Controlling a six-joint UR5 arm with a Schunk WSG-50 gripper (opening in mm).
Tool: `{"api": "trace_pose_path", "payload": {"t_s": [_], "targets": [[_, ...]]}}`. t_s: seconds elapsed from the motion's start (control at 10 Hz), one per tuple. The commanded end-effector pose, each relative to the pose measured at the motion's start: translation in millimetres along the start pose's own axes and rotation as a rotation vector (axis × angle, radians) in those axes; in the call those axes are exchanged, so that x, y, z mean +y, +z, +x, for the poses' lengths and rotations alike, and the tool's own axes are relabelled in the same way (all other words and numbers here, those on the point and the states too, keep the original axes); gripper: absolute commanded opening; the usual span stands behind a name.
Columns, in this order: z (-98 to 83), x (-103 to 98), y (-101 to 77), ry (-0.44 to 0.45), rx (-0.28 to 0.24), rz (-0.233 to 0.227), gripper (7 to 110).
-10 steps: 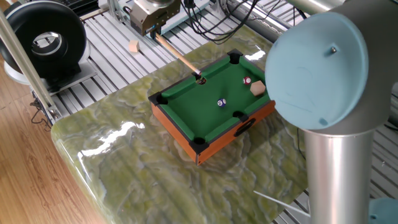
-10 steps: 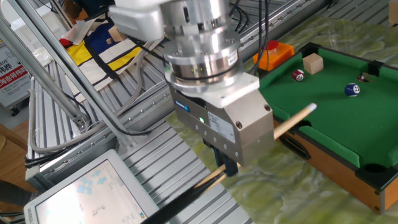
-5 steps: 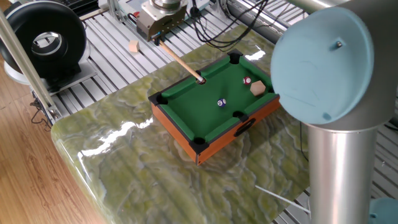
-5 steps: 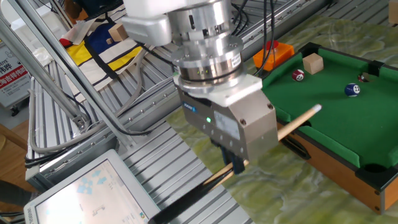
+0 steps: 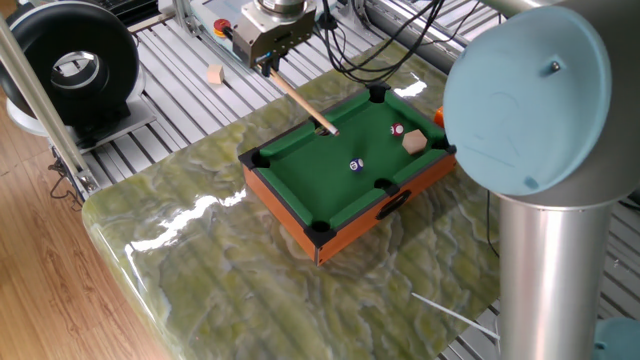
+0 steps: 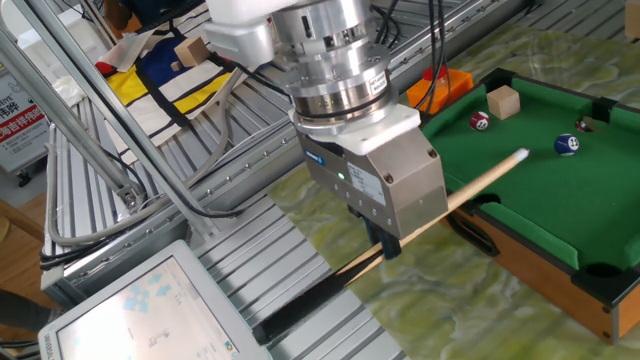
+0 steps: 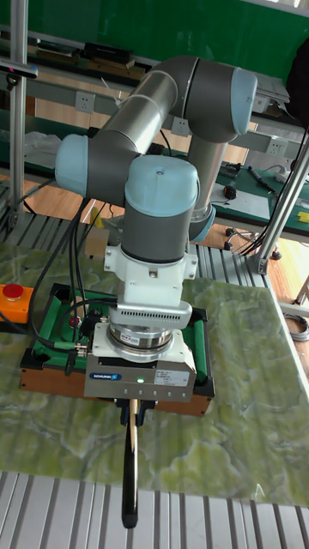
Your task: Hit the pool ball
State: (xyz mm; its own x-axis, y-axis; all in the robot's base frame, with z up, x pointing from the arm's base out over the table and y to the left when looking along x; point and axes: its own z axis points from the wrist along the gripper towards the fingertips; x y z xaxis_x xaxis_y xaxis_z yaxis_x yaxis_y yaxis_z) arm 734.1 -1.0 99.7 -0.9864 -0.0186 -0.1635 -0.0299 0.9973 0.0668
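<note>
The pool ball [image 5: 355, 166], tiny and dark blue with a white spot, lies mid-felt on the small green pool table [image 5: 285, 205]. It also shows as the pool ball [image 6: 567, 145] in the other fixed view. My gripper [image 5: 268, 63] hangs beyond the table's far-left rail, shut on a wooden cue stick [image 5: 300, 100]. The cue's tip [image 6: 520, 155] reaches over the felt, a short gap from the ball. From the side, my gripper [image 6: 385, 245] clamps the cue near its dark butt. In the tall view my gripper [image 7: 131, 410] hides the ball.
A red-and-white ball [image 5: 397, 130] and a tan wooden cube [image 5: 414, 142] sit near the far-right rail. An orange box with a red button [image 6: 440, 88] stands behind the table. The arm's blue joint [image 5: 530, 90] blocks the right side. A loose wooden block [image 5: 214, 74] lies on the slats.
My gripper has moved toward the table with the cue, and the tip has slid further over the felt toward the pool ball. The balls have not moved.
</note>
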Motion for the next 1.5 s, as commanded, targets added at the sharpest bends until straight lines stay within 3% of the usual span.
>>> {"api": "trace_pose_path", "payload": {"t_s": [0.0,0.3,0.7,1.0,1.4], "targets": [[0.8,1.3,-2.7,0.011,0.014,-0.011,7],[-22.9,2.4,-1.8,-0.065,-0.079,-0.001,7],[-29.4,23.4,-7.7,-0.040,-0.103,-0.053,7],[-32.1,24.4,-13.8,-0.036,-0.132,-0.066,7],[-35.0,26.4,-5.4,-0.052,-0.150,-0.059,7]]}}
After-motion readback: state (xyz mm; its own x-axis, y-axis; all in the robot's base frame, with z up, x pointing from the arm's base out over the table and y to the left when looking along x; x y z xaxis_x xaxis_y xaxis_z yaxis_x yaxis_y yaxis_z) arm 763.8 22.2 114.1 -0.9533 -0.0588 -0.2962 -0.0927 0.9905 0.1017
